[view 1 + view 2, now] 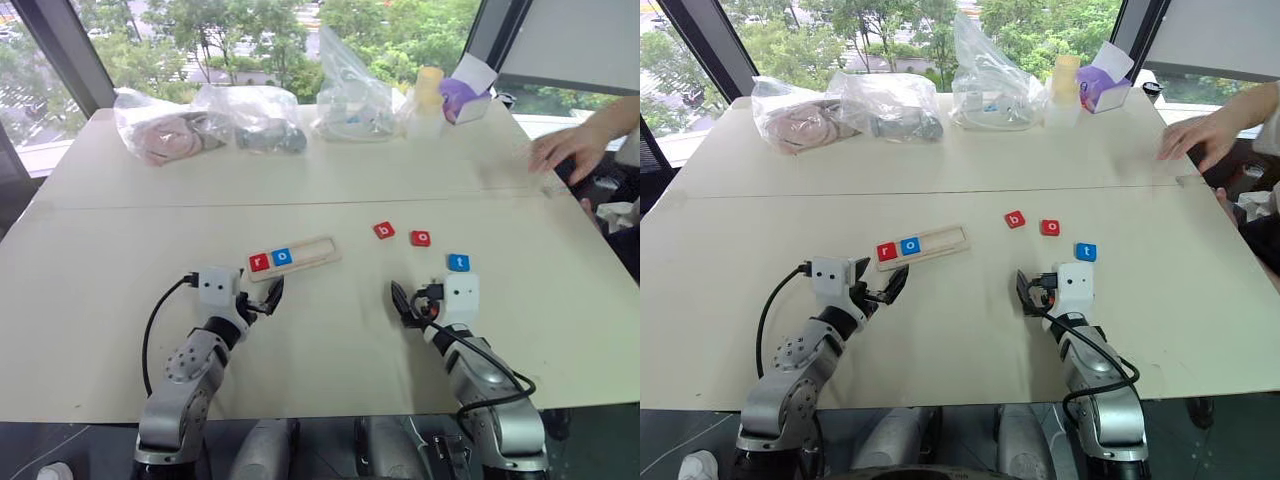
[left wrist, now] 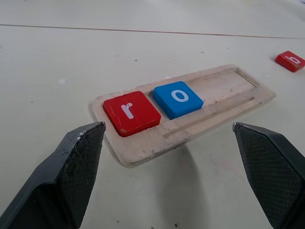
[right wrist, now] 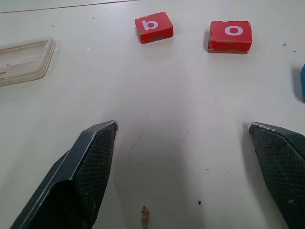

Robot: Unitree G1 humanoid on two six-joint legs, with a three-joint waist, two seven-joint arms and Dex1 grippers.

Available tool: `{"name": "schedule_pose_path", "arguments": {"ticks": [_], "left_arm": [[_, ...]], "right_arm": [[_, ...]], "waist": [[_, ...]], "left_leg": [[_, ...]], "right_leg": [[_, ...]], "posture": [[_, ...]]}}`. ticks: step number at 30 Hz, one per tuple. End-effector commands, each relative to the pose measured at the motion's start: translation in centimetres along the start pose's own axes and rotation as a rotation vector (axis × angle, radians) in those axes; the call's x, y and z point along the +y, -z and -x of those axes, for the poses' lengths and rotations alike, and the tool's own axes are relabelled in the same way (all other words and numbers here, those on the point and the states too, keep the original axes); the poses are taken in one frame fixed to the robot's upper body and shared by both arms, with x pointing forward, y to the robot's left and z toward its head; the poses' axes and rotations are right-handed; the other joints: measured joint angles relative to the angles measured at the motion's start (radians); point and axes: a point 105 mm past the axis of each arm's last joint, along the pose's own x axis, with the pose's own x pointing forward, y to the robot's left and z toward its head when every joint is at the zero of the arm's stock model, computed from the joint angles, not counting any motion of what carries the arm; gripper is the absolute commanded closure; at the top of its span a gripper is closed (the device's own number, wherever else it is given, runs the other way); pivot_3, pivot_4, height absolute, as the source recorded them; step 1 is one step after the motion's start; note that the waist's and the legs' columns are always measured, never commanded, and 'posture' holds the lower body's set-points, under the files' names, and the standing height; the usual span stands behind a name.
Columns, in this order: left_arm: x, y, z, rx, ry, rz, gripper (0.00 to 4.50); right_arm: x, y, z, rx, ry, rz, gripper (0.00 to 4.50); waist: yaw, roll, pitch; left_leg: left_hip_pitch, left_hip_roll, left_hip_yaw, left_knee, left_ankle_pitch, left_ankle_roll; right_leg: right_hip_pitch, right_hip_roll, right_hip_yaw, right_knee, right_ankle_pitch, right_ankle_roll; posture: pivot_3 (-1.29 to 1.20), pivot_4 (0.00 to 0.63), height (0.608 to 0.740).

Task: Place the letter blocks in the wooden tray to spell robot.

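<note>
The wooden tray (image 1: 315, 250) lies slanted at the table's middle. A red "r" block (image 1: 259, 262) and a blue "o" block (image 1: 282, 257) sit side by side at its left end, and the other part of the recess (image 2: 224, 86) is bare. To the tray's right, three blocks lie loose on the table: a red "b" (image 1: 384, 230), a red "o" (image 1: 421, 238) and a blue "t" (image 1: 458, 262). My left gripper (image 1: 262, 300) hovers open just in front of the tray, holding nothing. My right gripper (image 1: 412, 305) is open and holds nothing, short of the red "b" (image 3: 153, 27) and red "o" (image 3: 230, 35).
Several clear plastic bags (image 1: 165, 125) with items, a pale cup (image 1: 428, 100) and a purple box (image 1: 465, 95) line the far edge. A person's hand (image 1: 570, 148) rests on the table at the far right. A seam (image 1: 300, 205) crosses the tabletop beyond the blocks.
</note>
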Motion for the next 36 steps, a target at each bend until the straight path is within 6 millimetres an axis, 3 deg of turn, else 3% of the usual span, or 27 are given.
{"name": "schedule_pose_path", "arguments": {"ticks": [1, 9, 27, 31, 36], "left_arm": [[-0.9, -1.1, 0.1, -0.039, 0.045, -0.02, 0.0], [-1.1, -2.0, 0.0, -0.055, 0.068, -0.044, 0.0], [-2.2, -3.7, -0.6, -0.082, 0.09, -0.05, 0.0], [-2.3, -4.8, -0.4, -0.085, 0.154, -0.066, 0.0], [-1.9, -6.8, -0.3, -0.054, 0.354, -0.164, 0.0]], "right_arm": [[0.2, 0.0, 0.5, -0.001, -0.003, 0.011, 0.06], [-0.6, 0.1, 1.0, -0.003, 0.028, 0.018, 0.06], [-0.3, -1.6, 0.4, -0.061, -0.065, 0.161, 0.06], [0.4, -2.6, 0.6, -0.081, -0.174, 0.214, 0.06], [2.2, -5.0, 1.6, -0.069, -0.45, 0.24, 0.06]], "waist": [[0.0, 0.0, 0.0], [0.0, 0.0, 0.0], [0.0, 0.0, 0.0], [0.0, 0.0, 0.0], [-0.002, 0.0, 0.001]], "left_leg": [[0.0, 0.0, 0.0, 0.0, 0.0, 0.0], [0.0, 0.0, 0.0, 0.0, 0.0, 0.0], [0.0, 0.0, 0.0, 0.0, 0.0, 0.0], [0.0, 0.0, 0.0, 0.0, 0.0, 0.0], [0.0, 0.0, 0.0, 0.001, 0.0, 0.0]], "right_leg": [[0.0, 0.0, 0.0, 0.0, 0.0, 0.0], [0.0, 0.0, 0.0, 0.0, 0.0, 0.0], [0.0, 0.0, 0.0, 0.0, 0.0, 0.0], [0.0, 0.0, 0.0, 0.0, 0.0, 0.0], [0.0, 0.0, 0.0, 0.001, 0.0, 0.0]], "posture": [[0.0, 0.15, 0.74], [0.0, 0.15, 0.74], [0.0, 0.15, 0.74], [0.0, 0.15, 0.74], [0.0, 0.15, 0.74]]}}
